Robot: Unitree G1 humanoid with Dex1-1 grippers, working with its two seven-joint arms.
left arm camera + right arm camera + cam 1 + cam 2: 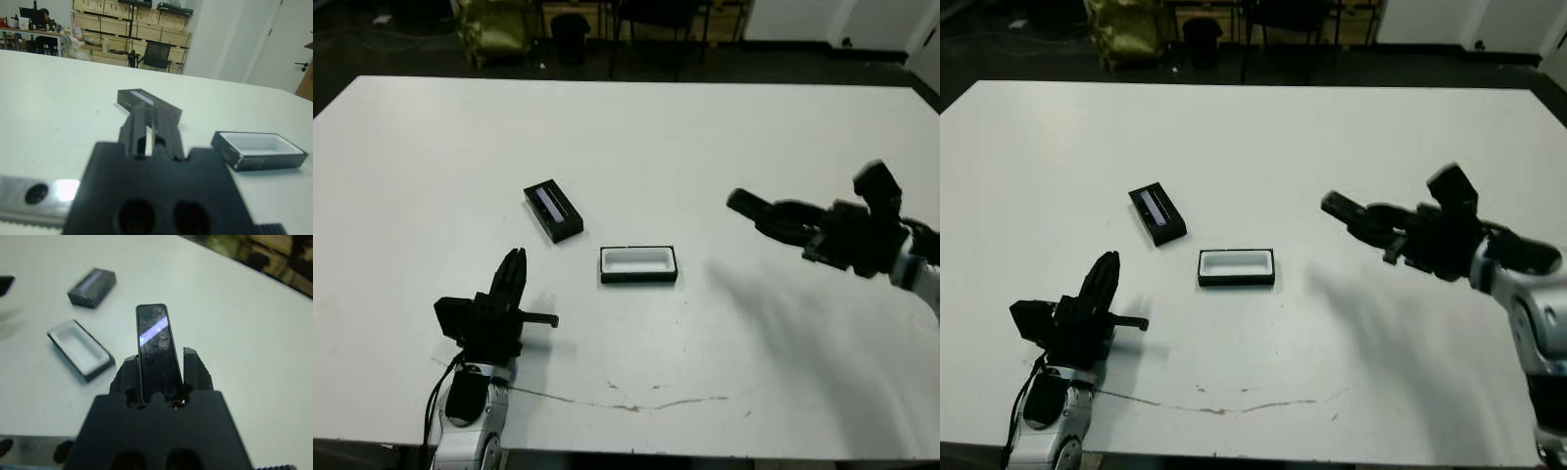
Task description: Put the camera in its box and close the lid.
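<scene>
camera: slim black rectangular bar with a glossy dark face point(155, 350), held in the right gripper point(159, 377), up off the white table point(636, 127) and well to the right of the box. most of its length sticks out beyond the fingers.
right gripper: its 2 black fingers point(195, 369) are closed on the camera's long edges near one end. in the head views it shows as a blurred dark shape point(773, 217) reaching toward the middle of the table.
box: small shallow black rectangular tray with a white lining point(638, 263), lying open side up near the table's middle, nothing in it.
lid: shallow black rectangular cover with a pale bluish-grey strip on top, lying closed side up just beyond and left of the box, turned at an angle to it, not touching it.
left gripper: point(512, 284) low over the table near the front edge, left of the box, holding nothing; its 2 fingers stand close together with only a narrow slit between them.
handling, as a judgement: the camera looks stiff, light and smooth, so the glossy face may slip or scratch; the edge grip near one end suits it, but the long overhang could pivot. it is only slightly shorter than the box, so it probably needs squaring with the box's long side before it goes in.
stage: carrying; camera not yet in the box, lid not yet on.
</scene>
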